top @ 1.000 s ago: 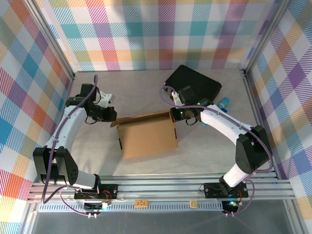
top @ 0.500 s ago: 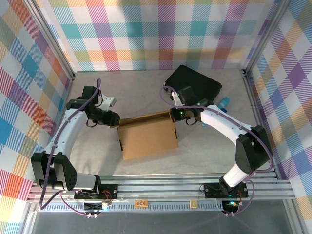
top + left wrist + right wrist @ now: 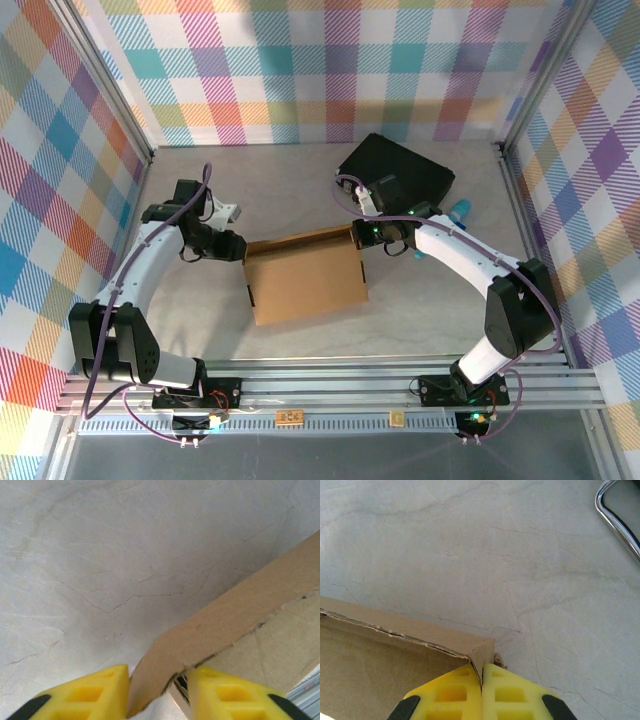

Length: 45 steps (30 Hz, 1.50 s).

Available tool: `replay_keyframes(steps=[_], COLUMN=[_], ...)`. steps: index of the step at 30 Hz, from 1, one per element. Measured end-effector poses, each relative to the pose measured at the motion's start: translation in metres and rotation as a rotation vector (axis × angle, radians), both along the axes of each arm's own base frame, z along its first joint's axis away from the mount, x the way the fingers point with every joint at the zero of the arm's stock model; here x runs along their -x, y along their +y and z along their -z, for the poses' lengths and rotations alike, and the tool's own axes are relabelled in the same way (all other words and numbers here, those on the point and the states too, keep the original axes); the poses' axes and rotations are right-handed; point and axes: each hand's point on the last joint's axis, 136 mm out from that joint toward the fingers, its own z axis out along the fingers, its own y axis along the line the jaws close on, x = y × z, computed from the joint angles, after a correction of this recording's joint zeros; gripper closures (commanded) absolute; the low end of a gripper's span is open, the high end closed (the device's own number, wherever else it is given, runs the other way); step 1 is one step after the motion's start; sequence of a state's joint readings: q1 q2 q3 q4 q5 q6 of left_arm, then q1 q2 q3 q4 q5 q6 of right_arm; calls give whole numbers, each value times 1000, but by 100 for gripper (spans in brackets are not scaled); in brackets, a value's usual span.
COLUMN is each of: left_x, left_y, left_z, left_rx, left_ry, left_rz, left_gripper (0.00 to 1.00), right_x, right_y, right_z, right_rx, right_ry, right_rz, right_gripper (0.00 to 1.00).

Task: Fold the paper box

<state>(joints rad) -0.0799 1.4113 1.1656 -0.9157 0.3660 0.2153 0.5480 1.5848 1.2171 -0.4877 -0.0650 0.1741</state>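
**While the box lay mid-table, 2 grippers stood at its far corners**

Although its front panel lay flat, the paper box (image 3: 305, 285) had its far wall standing up along the back edge, and it sat near the middle of the table (image 3: 290, 190), between the 2 arms. Seen from above, the left gripper (image 3: 240, 250) stood at the box's far left corner and the right gripper (image 3: 358, 238) at its far right corner.

From the left wrist, the left gripper (image 3: 157, 680) showed 2 yellow fingers (image 3: 95, 690) a narrow way apart. A tilted corner of the box's cardboard flap (image 3: 240, 615) ran down into the gap between them. Whether the pads pressed on that flap or only stood on either side of it could not be told.

From the right wrist, the right gripper (image 3: 481, 680) had its fingers (image 3: 450, 692) drawn together with only a thin seam between them. The upright corner of the box wall (image 3: 385, 655) ran straight into that seam, so the jaws were pinched on the cardboard there. Bare pale table (image 3: 470, 545) lay beyond it, and a curved metal handle (image 3: 615, 515) showed at the upper right.

Behind the right gripper, a black case (image 3: 400, 175) rested toward the back of the table, apart from the box. A small blue object (image 3: 458, 212) lay just beside the case, partly hidden by the right arm.
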Motion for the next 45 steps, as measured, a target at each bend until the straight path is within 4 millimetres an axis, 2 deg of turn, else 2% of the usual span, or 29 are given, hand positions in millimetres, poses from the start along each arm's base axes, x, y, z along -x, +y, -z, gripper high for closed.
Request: replay_keyframes(steps=[5,10,17,24,37,45], left_x=[-3,-7,-21,-14,-21,-24], left_y=[-3,-6,-11,-14,-19,-21], left_z=[9,0,-14,-13,-28,-27], left_rx=[18,44,72,92,107,101], left_ry=[34,34,59,160,291,351], left_rz=[-11,-34,-101,-196,-310,-350], left_gripper=[89,100,100,100,100,100], right_x=[0,0,-5,-7,-9,-10], right_y=[0,0,0,0,-2,-3], right_z=[-1,-2,-8,-7,-7,-7], right_rx=[-1,-3,-10,-8,9,18], right_ry=[-2,-7,-34,-42,-58,-64], right_rz=[1,2,13,24,35,41], right_gripper=[100,100,100,100,100,100])
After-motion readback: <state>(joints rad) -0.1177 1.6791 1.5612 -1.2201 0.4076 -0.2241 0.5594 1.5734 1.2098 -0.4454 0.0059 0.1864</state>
